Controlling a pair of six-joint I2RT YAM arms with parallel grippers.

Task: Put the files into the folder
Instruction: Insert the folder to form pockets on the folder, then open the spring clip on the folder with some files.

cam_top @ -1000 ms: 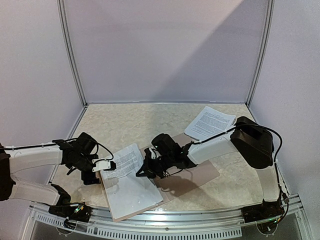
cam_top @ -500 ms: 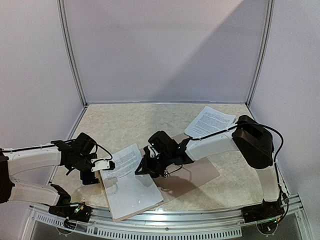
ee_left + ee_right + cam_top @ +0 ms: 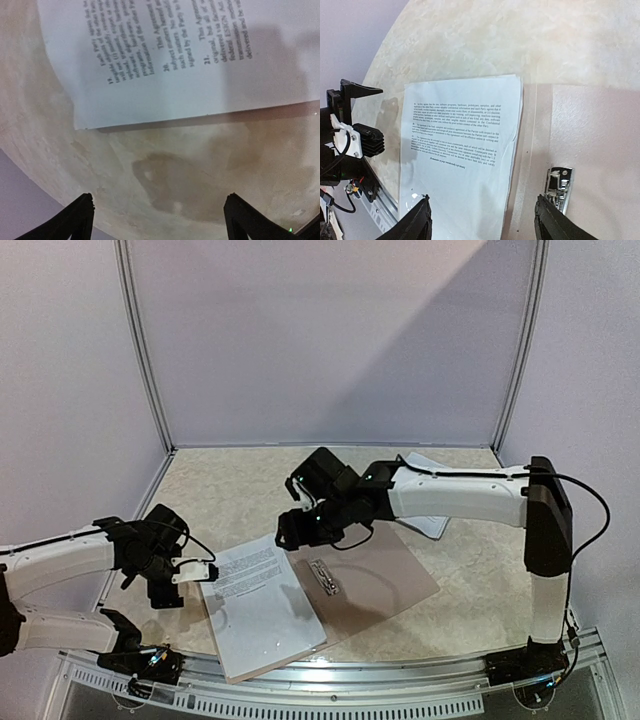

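Right gripper, spread and empty, hangs over the files, apparently a thin stack, lying on the folder just ahead of its fingertips. Left gripper, likewise released, faces their corner.

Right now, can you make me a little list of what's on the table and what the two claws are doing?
Folder: open flat on the table
Clip: on the folder's spine
Paper in folder: printed, lying on its left leaf
Other paper: back right, partly hidden by the right arm
Left claw: open, empty, near the paper's left edge
Right claw: open, empty, above the paper
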